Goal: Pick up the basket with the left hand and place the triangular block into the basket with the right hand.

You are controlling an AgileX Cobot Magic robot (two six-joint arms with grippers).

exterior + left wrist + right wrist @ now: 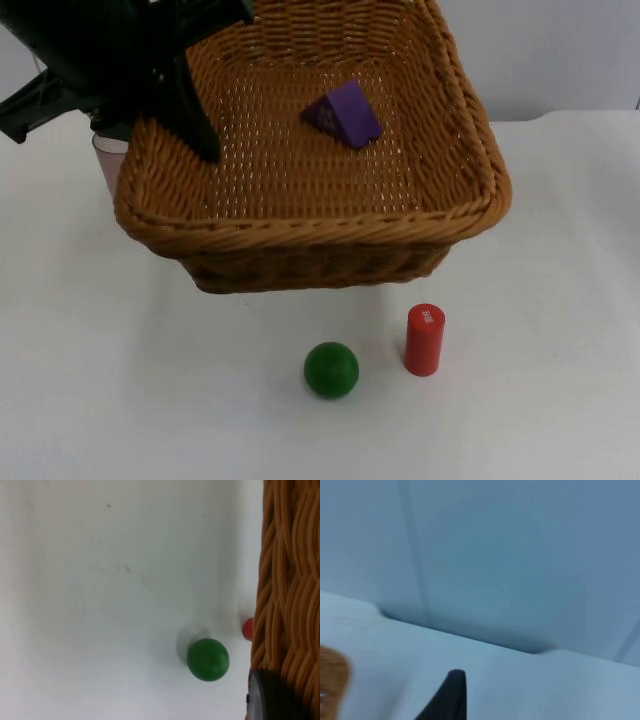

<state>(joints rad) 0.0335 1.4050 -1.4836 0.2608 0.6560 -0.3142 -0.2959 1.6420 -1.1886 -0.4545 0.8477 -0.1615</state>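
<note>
Basket (310, 215): lifted off the table, left gripper (195, 125) clamped on its 9 o'clock rim.
Triangular block (343, 113): inside, toward 12 o'clock.
Right gripper (451, 695): faces the partition wall (520, 555); finger state: open.
Status: 2 of 2 steps apparently done.

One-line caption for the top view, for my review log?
Left gripper holds the wicker basket aloft, purple triangular block inside; green ball and red cylinder on table.
</note>
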